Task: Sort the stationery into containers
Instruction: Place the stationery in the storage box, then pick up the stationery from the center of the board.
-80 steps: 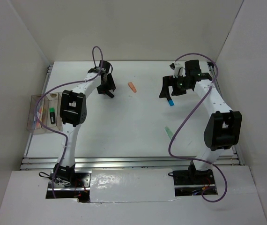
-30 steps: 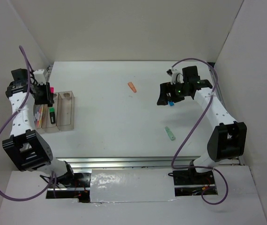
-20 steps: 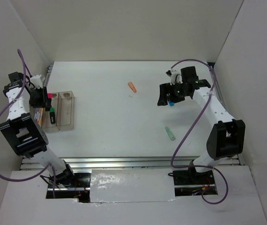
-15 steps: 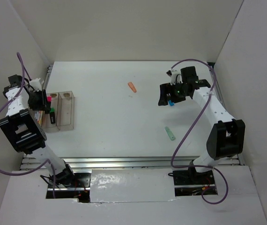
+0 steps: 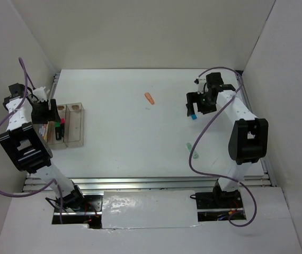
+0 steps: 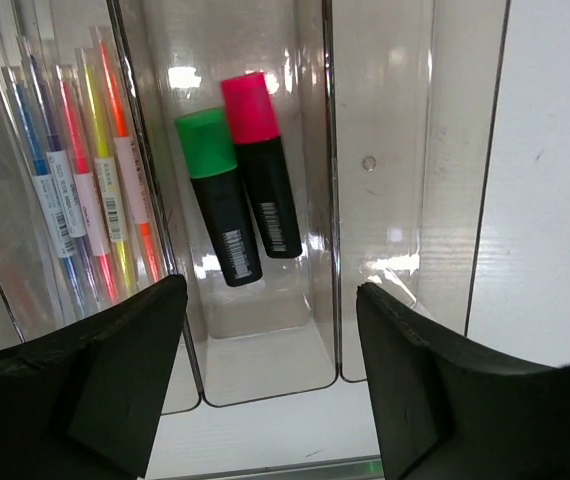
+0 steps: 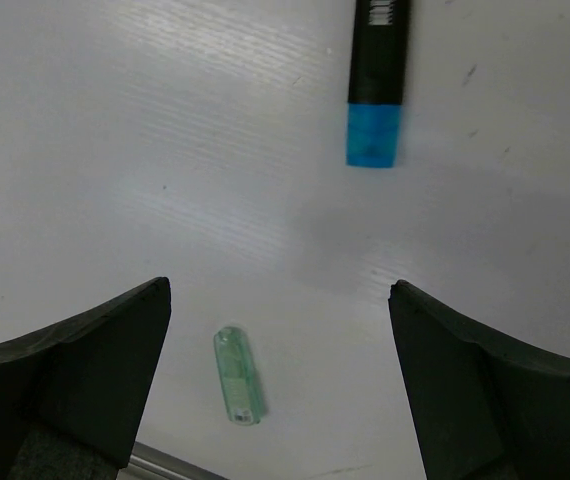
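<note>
done: pens, black-green highlighter, pink highlighter in bins | todo: blue-black highlighter, mint highlighter, orange stub loose on table | my left gripper spread, empty, over middle bin | my right gripper spread, empty, over blue-black highlighter

Bright, even light — soft shadows, glare on the bins.

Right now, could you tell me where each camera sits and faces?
Top external: high behind the robot, looking down on the white table; left arm, right arm visible.
Left wrist: over the clear brownish plastic bins, facing into them; left gripper frames the bottom.
Right wrist: facing down at the blue-capped black highlighter; right gripper at bottom corners.
Shared: top and right wrist show that highlighter.
</note>
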Robot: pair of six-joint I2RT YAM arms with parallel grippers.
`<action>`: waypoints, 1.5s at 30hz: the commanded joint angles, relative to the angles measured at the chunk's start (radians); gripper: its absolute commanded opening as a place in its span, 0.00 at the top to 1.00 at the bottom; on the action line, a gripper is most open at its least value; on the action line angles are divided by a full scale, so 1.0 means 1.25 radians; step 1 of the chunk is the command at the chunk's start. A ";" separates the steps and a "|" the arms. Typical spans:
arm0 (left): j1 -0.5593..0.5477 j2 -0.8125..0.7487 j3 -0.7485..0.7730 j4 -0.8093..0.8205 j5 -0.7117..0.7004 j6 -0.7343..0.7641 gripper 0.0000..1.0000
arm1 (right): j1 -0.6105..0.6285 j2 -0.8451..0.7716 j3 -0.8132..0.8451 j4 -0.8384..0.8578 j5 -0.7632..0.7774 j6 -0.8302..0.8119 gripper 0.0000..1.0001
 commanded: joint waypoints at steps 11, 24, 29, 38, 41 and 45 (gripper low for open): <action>-0.053 -0.230 0.023 0.060 0.248 0.012 0.01 | -0.016 0.199 0.228 -0.043 0.045 -0.045 0.08; -0.099 -0.381 -0.046 0.160 0.438 0.020 0.01 | 0.015 0.413 0.436 -0.101 0.066 -0.022 0.29; -0.115 -0.425 -0.090 0.258 0.415 -0.040 0.01 | 0.026 0.479 0.490 -0.121 0.122 -0.010 0.42; -0.188 -0.541 -0.173 0.315 0.415 0.066 0.01 | 0.035 0.522 0.524 -0.143 0.157 -0.006 0.63; -0.241 -0.567 -0.189 0.314 0.400 0.102 0.07 | 0.042 0.455 0.473 -0.135 0.113 -0.005 0.84; -0.371 -0.578 -0.222 0.299 0.381 0.214 0.16 | 0.064 0.336 0.419 -0.163 -0.029 0.022 1.00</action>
